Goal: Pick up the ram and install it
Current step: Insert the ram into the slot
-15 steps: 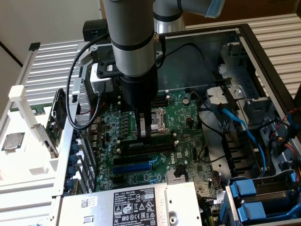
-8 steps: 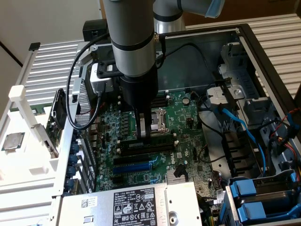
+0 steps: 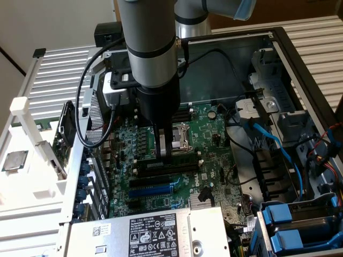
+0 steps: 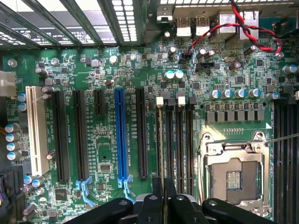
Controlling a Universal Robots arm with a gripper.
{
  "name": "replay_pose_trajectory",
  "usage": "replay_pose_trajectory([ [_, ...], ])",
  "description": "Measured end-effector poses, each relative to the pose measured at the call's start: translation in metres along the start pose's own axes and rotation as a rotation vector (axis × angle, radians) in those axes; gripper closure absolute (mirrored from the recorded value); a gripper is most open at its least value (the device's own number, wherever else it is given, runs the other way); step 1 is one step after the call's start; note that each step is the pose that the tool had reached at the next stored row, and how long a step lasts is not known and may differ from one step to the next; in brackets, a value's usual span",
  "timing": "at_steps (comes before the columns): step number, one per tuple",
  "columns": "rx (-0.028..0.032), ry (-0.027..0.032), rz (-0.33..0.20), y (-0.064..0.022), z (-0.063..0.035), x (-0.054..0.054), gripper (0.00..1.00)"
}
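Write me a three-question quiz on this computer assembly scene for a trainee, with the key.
1. True or false: the CPU socket on the motherboard holds no processor.
2. Choose one: the shut fingers grip A) a red cable, B) the ram, C) a screw.
3. Fill in: among the black ones, one long expansion slot is coloured ___.
Key: 1 true; 2 B; 3 blue.

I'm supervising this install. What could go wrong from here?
The end effector is shut on the ram, which stands edge-on in its slot; pushing it while tilted could strain the slot.
The open processor socket lies close beside it; a slip could hit it.
The black cable hanging off the wrist could snag as the arm moves.
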State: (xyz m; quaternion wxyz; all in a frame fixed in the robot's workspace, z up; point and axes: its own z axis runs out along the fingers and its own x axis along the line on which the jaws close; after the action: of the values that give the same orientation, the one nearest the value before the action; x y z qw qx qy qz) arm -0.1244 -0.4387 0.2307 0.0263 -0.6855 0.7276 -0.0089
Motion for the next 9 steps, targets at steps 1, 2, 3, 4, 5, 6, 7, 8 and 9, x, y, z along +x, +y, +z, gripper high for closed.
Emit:
replay_pose_trajectory([
  [1, 0.0, 0.0, 0.0, 0.0, 0.0001, 0.0, 0.87],
  [2, 0.0, 0.0, 0.0, 0.0, 0.0002, 0.0, 0.87],
  [3, 0.0003, 0.0, 0.0, 0.0, 0.0004, 0.0, 0.87],
  [4, 0.0003, 0.0, 0.0, 0.0001, 0.0006, 0.0, 0.87],
  [5, 0.0003, 0.0001, 0.0, 0.0001, 0.0007, 0.0, 0.87],
  [6, 0.0004, 0.0001, 0.0, 0.0001, 0.0009, 0.0, 0.87],
  [7, 0.0004, 0.0, 0.0, 0.0001, 0.001, 0.0, 0.87],
  [8, 0.0004, 0.0, 0.0, 0.0001, 0.0011, 0.0, 0.87],
  [9, 0.0004, 0.0, 0.0, 0.0001, 0.0014, 0.0, 0.87],
])
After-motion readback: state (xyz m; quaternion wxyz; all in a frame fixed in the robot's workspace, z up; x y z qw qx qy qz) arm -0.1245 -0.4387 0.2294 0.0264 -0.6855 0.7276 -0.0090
